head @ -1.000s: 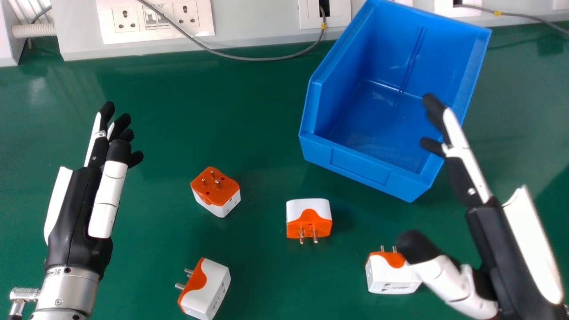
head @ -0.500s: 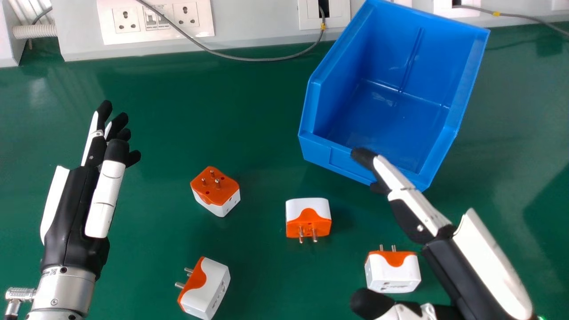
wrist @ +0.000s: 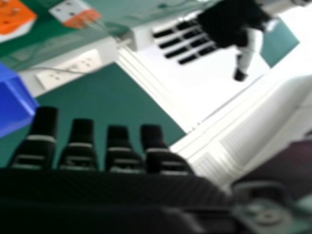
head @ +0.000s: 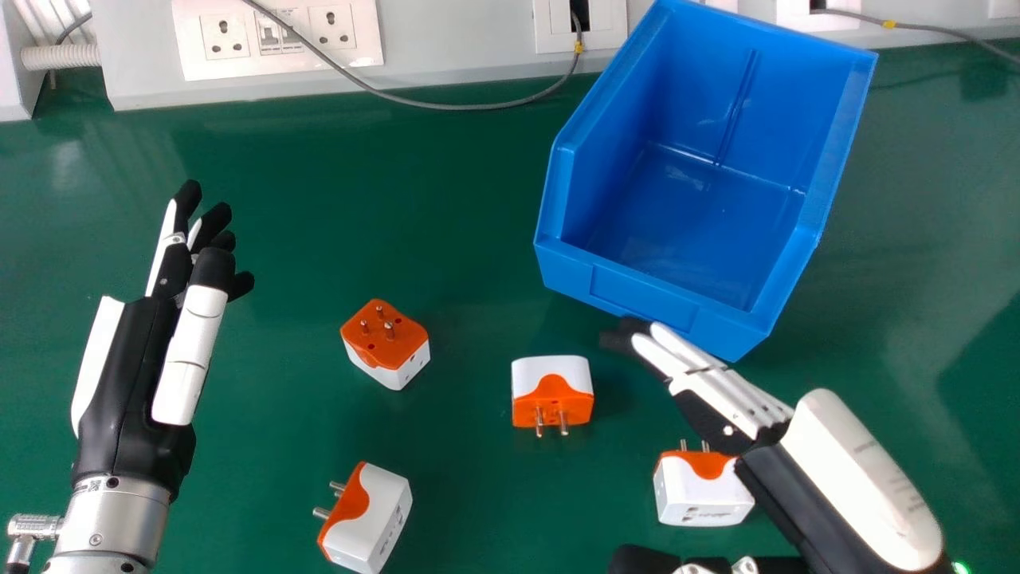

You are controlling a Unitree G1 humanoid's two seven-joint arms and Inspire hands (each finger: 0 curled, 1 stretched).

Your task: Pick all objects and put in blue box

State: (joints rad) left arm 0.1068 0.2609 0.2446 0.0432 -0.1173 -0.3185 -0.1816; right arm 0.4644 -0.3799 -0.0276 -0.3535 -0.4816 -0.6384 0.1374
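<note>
Aiming my right robot hand (head: 857, 470), wide and empty, I'd straddle the middle plug (head: 552, 383) squarely, keeping clear of its pins (head: 563, 422), before squeezing gently.

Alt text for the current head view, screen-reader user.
The robot's right hand, open, is in front of an empty blue box, near the rightmost of four white-and-orange plug adapters on a green table. The left hand, also open, is at far left. Wall sockets line the back.
</note>
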